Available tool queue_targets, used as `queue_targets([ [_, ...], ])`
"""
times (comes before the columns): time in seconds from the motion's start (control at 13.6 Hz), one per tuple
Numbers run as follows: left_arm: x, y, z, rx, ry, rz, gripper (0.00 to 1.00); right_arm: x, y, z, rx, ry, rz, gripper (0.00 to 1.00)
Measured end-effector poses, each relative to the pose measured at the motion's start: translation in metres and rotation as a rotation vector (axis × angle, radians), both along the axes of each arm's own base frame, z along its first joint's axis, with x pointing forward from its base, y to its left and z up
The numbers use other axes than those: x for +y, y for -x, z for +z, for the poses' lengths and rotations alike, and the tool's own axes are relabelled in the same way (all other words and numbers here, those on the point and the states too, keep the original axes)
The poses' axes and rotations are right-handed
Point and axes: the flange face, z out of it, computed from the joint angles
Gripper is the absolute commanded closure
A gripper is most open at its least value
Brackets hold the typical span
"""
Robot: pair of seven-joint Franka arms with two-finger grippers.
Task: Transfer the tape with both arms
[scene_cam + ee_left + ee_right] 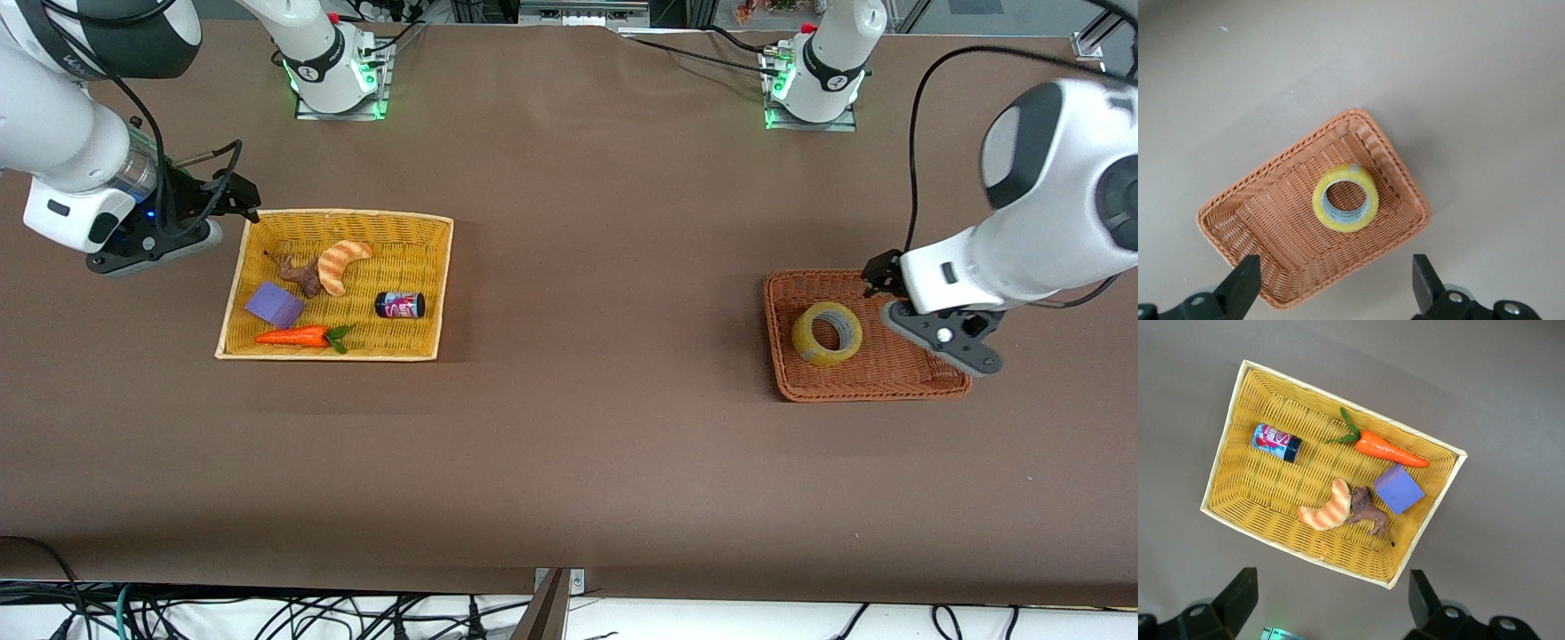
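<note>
The tape [827, 332], a yellowish ring with a grey-white core, lies flat in a shallow orange-brown wicker tray [867, 387] toward the left arm's end of the table. It also shows in the left wrist view [1345, 198], inside the tray [1245, 220]. My left gripper [1336, 277] is open and empty, up in the air over the tray's edge; in the front view [929, 307] it hangs beside the tape. My right gripper [1331, 593] is open and empty, over bare table beside the yellow basket [233, 293], as the front view [191, 222] shows.
The yellow basket [1225, 453] holds a striped croissant toy [342, 262], a small dark can [399, 305], a carrot [298, 336], a purple block [274, 304] and a brown animal figure [302, 274]. Brown table stretches between basket and tray.
</note>
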Motion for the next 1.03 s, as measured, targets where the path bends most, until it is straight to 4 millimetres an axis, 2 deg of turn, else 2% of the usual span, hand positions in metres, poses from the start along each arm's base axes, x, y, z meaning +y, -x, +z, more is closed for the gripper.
queue_targets([
  [0.15, 0.009, 0.008, 0.034, -0.045, 0.015, 0.154, 0.00, 0.000, 0.000, 0.001, -0.002, 0.000, 0.000, 0.00],
  [0.29, 0.020, 0.029, 0.064, -0.072, 0.014, 0.337, 0.00, 0.000, 0.001, 0.002, -0.003, 0.000, 0.000, 0.00],
  [0.37, 0.021, 0.043, 0.071, -0.071, 0.009, 0.387, 0.00, 0.000, 0.001, 0.002, -0.003, 0.000, 0.000, 0.00],
  [0.51, 0.022, 0.064, 0.068, -0.053, 0.007, 0.440, 0.00, 0.000, 0.001, 0.002, -0.004, -0.001, 0.000, 0.00],
  [0.59, 0.025, 0.068, 0.062, -0.047, 0.020, 0.457, 0.00, 0.000, 0.001, 0.003, -0.005, -0.001, 0.000, 0.00],
  [0.81, 0.041, 0.069, 0.053, -0.033, 0.024, 0.491, 0.00, 0.000, 0.001, 0.003, -0.005, -0.001, 0.000, 0.00],
  [1.03, 0.044, 0.069, 0.053, -0.033, 0.024, 0.496, 0.00, 0.000, 0.001, 0.003, -0.005, -0.001, 0.000, 0.00],
])
